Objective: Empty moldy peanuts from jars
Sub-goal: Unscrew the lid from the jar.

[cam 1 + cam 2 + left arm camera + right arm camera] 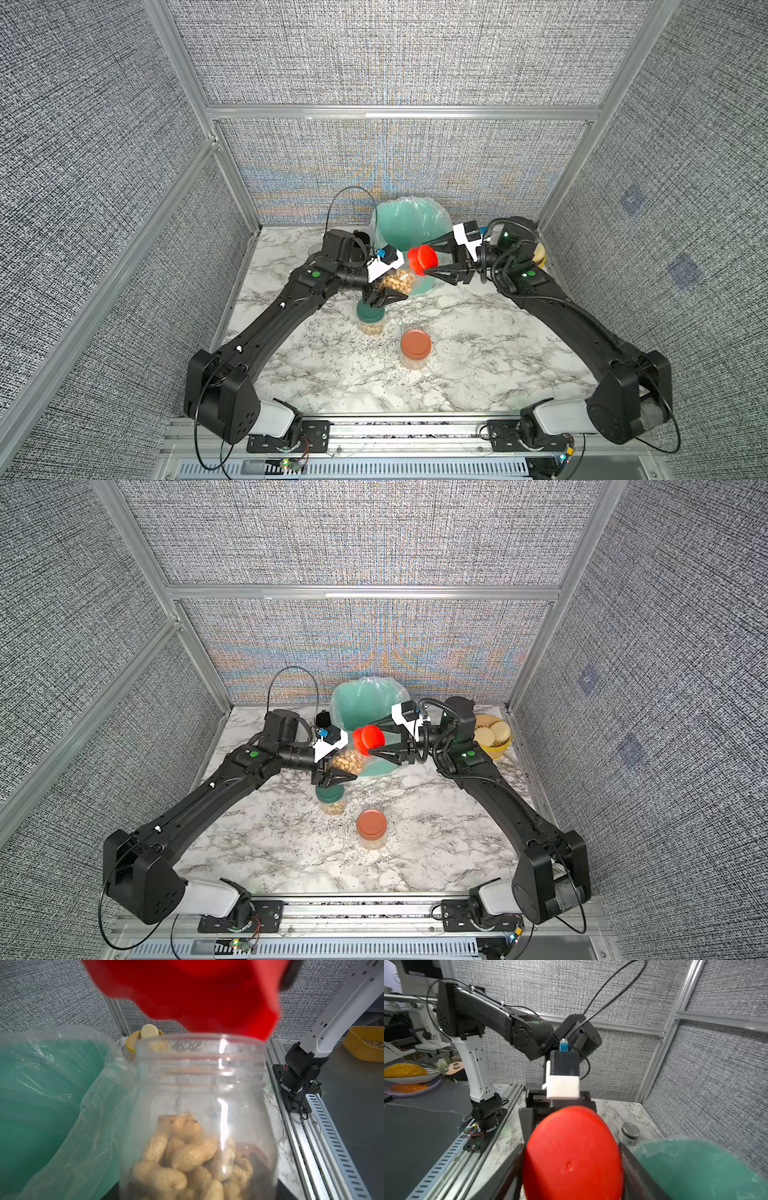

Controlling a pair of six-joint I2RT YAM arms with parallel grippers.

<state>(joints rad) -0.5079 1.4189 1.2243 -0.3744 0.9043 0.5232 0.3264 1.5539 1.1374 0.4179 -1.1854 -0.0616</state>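
Teal bin (409, 226) beside red lid (423, 259)

The open jar (197, 1068), clear with a threaded neck, lies tilted in the left fingers (388, 297), about half full of tan peanuts (191, 1155) in their shells. Its red lid (424, 259) is off and tilted just beyond the mouth, clamped between the right fingers (441, 274). The green-lidded jar (371, 318) stands upright on the worktop (478, 353), closed, right under the left fingers. The orange-lidded jar (415, 348) stands beside it, closed, farther from both pairs of fingers. Only the green-lidded one shows peanuts.
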